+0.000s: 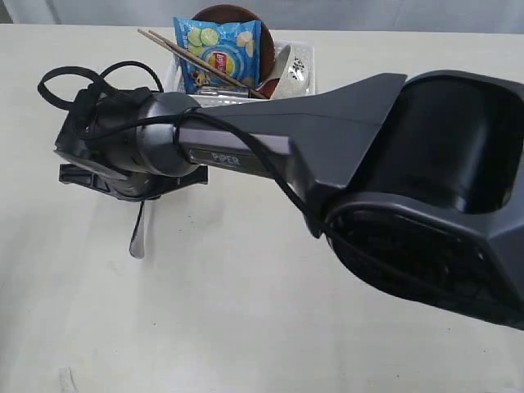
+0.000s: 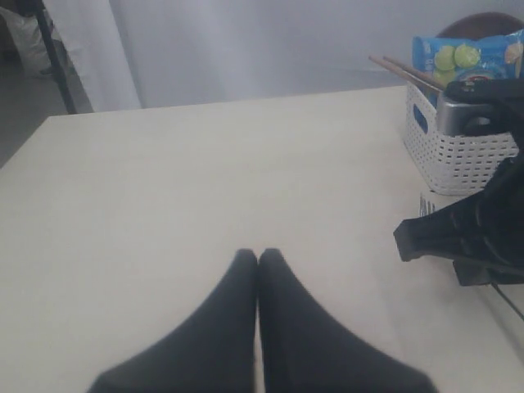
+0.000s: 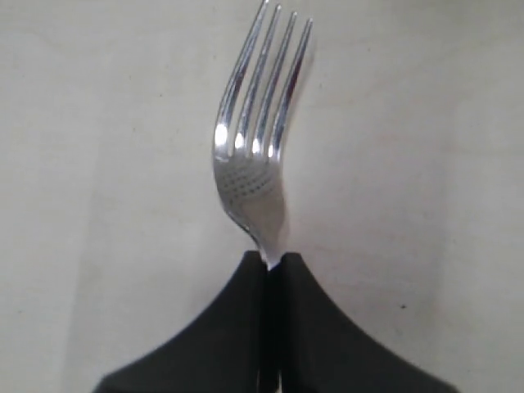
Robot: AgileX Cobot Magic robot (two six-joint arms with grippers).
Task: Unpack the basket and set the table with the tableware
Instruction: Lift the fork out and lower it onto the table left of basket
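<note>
My right gripper (image 3: pixel 274 260) is shut on the neck of the steel fork (image 3: pixel 258 164), whose tines stick out past the fingertips over the table (image 1: pixel 246 311). In the exterior view the right arm's wrist (image 1: pixel 123 147) reaches across to the left and hides the jaws; the fork's end (image 1: pixel 137 236) shows below it, low over the tabletop. The white basket (image 1: pixel 301 51) stands at the back and holds two chopsticks (image 1: pixel 201 64), a brown plate (image 1: pixel 266 33) and a pale bowl (image 1: pixel 295 70). My left gripper (image 2: pixel 258 255) is shut and empty, out of the exterior view.
A blue chip bag (image 1: pixel 219 49) leans in the basket in front of the plate. In the left wrist view the basket (image 2: pixel 458 155) and the right gripper's black body (image 2: pixel 471 233) stand together. The right arm's big dark base (image 1: pixel 434 196) fills the exterior view's right side.
</note>
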